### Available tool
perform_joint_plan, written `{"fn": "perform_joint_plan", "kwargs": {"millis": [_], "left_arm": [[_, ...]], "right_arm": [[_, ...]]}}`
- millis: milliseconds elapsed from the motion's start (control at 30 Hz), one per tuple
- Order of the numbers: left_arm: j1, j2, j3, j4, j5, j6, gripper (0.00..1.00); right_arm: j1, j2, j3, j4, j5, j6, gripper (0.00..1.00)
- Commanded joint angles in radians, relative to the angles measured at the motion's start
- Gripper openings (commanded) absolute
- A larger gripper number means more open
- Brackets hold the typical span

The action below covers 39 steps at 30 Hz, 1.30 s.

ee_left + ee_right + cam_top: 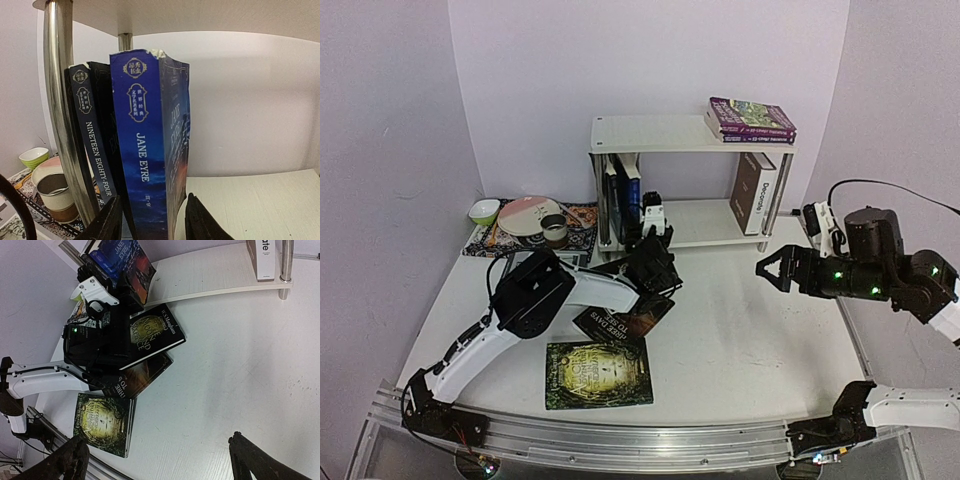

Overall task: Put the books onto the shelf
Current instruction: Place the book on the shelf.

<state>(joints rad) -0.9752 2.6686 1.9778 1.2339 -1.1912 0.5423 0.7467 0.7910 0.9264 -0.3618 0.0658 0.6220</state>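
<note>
Jane Eyre (145, 150) upright on shelf (705, 226) lower tier, left end, beside Nineteen Eighty-Four (95, 150). Left hand (155, 202) straddles its base, fingers slightly parted, not pinching. Green book (598, 372) flat on worktop (750, 340), front left. Right hand (767, 268) spread wide, empty.

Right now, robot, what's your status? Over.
Left hand astride Jane Eyre on the shelf, grip unclear. Right hand open, empty. Three books lie on table.
</note>
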Motion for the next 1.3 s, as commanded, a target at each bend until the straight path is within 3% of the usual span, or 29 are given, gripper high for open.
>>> {"fn": "perform_joint_plan", "kwargs": {"millis": [0,67,267,400,1000,1267], "left_arm": [[-0.019,-0.101,-0.040,0.053,-0.051,-0.019,0.43],[-0.020,-0.110,-0.062,0.053,-0.081,-0.039,0.39],[-0.019,-0.107,-0.082,0.053,-0.107,-0.061,0.11],[-0.008,-0.085,-0.056,0.049,-0.124,-0.069,0.01],[0.006,-0.057,-0.037,0.022,-0.046,-0.085,0.00],[-0.015,-0.077,-0.071,0.024,-0.113,-0.087,0.00]], "right_arm": [[0.001,-0.010,-0.004,0.041,-0.007,0.003,0.98],[0.001,-0.011,-0.006,0.042,-0.008,0.005,0.98],[0.001,-0.009,-0.005,0.044,-0.011,0.005,0.98],[0.000,-0.005,-0.001,0.046,-0.010,0.002,0.98],[0.001,0.034,0.012,0.060,-0.008,-0.006,0.98],[0.001,0.040,0.009,0.064,-0.009,-0.004,0.98]]}}
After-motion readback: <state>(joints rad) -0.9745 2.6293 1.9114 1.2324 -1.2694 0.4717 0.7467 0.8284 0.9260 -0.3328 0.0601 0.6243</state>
